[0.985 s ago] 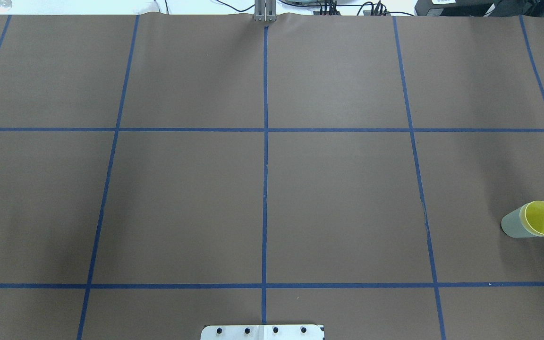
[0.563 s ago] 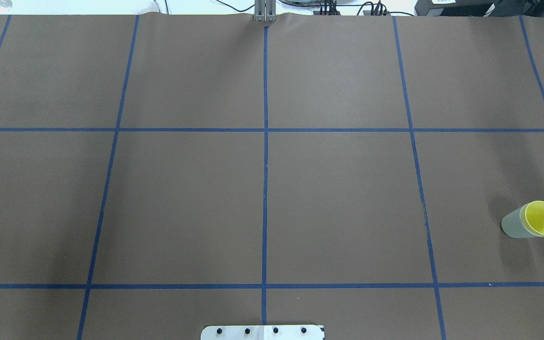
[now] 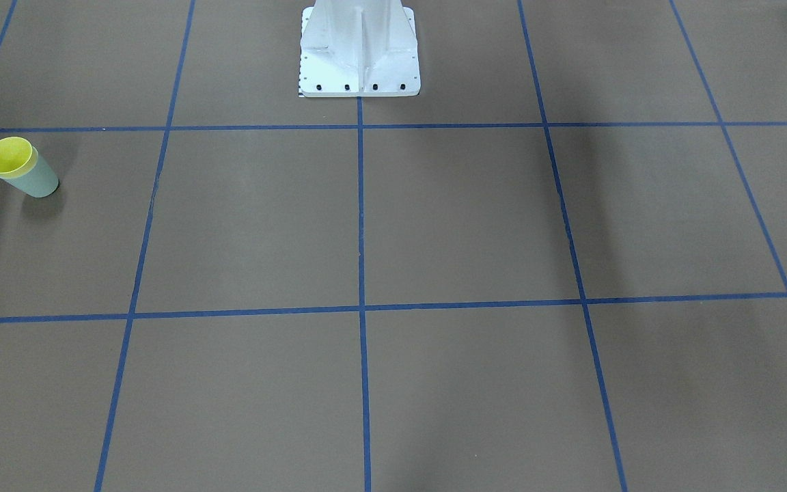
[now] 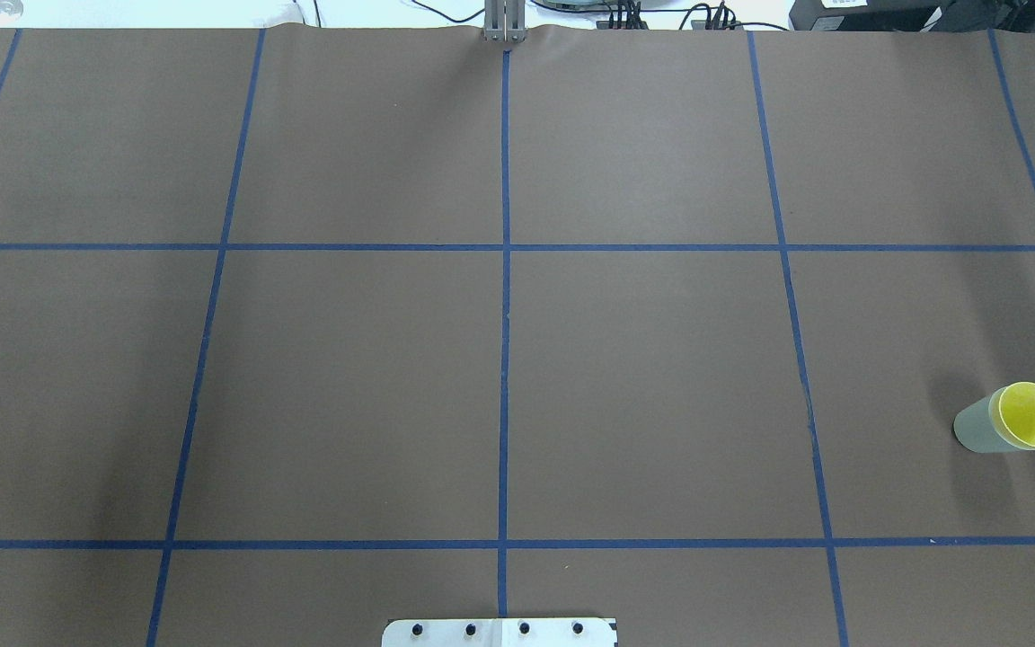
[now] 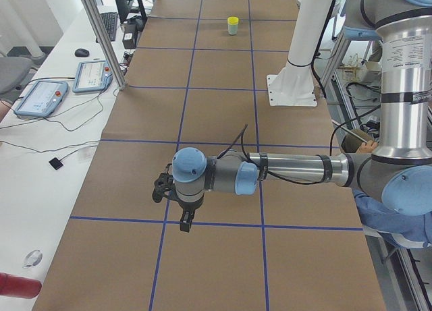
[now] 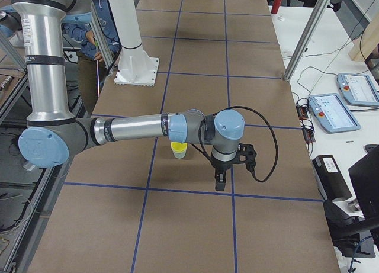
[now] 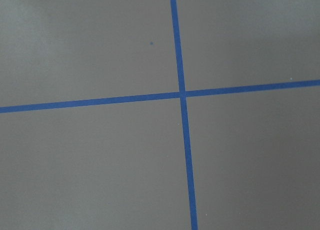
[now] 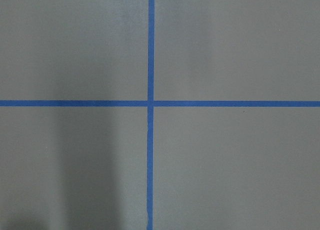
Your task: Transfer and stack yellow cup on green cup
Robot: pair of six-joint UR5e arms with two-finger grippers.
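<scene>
The left tool [image 5: 185, 224] hangs pointing down over the brown paper-covered bench [image 4: 643, 359], clear of it and touching nothing. It shows only in the left side view, so I cannot tell how far its jaws are parted. The right tool [image 6: 219, 183] also points down above the bench, free of any object. It shows only in the right side view, so its opening cannot be told either. Each wrist camera looks straight down on a crossing of the blue tape grid lines [image 4: 504, 359], with no fingers in frame.

Against the overhead pictures of a second ago, the cups have not shifted. Only the soft shadow on the paper around them has changed a little.

The small bright yellow plastic cup [image 4: 1032, 415] sits nested inside the small pale mint-green plastic cup [image 4: 976, 429]. Its yellow rim stands just above the green rim. The pair stands upright on its base, long axis vertical and mouths up, as both side views show. The lean in the overhead view is only the camera's angle.

The stack stands near the right tool, on the side toward the robot and close under that arm's forearm. It is well apart from the left tool, at the far end of the bench. The robot's white mounting base [image 3: 359, 48] stands between the two arms.
</scene>
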